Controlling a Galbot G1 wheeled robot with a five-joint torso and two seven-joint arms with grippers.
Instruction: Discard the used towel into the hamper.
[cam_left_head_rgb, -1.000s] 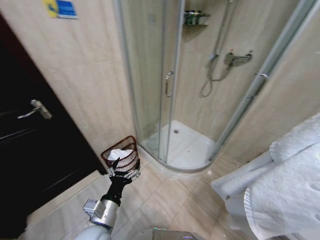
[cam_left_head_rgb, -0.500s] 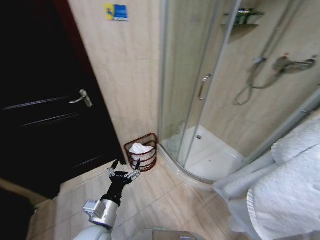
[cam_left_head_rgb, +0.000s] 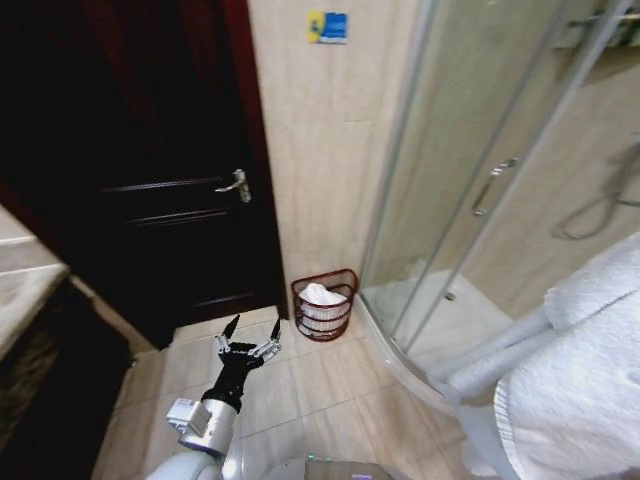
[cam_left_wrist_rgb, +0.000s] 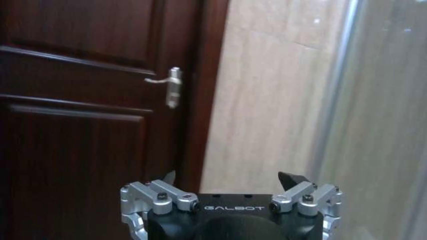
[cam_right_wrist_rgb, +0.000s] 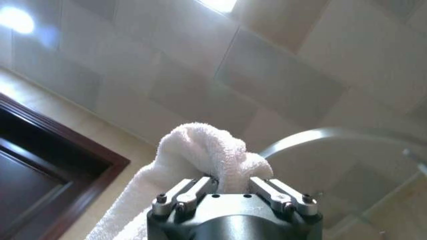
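The white towel (cam_left_head_rgb: 575, 370) is running off the head view's right and bottom edges, hiding the right arm beneath it. In the right wrist view the towel (cam_right_wrist_rgb: 200, 155) is covering the right end effector's (cam_right_wrist_rgb: 225, 181) fingertips. White cloth is masking the hamper's (cam_left_head_rgb: 324, 306) interior.

Even, soft indoor light on the beige wall tiles (cam_left_head_rgb: 320, 150) in the head view; the dark door (cam_left_head_rgb: 150, 180) swallows detail and its left side sinks into near-black; the glass shower screen (cam_left_head_rgb: 480, 170) carries pale streaky reflections; straight edges bow outward toward the corners; the white towel (cam_left_head_rgb: 570, 380) looms large and soft-edged; ceiling lamps (cam_right_wrist_rgb: 17, 19) glare in the right wrist view.
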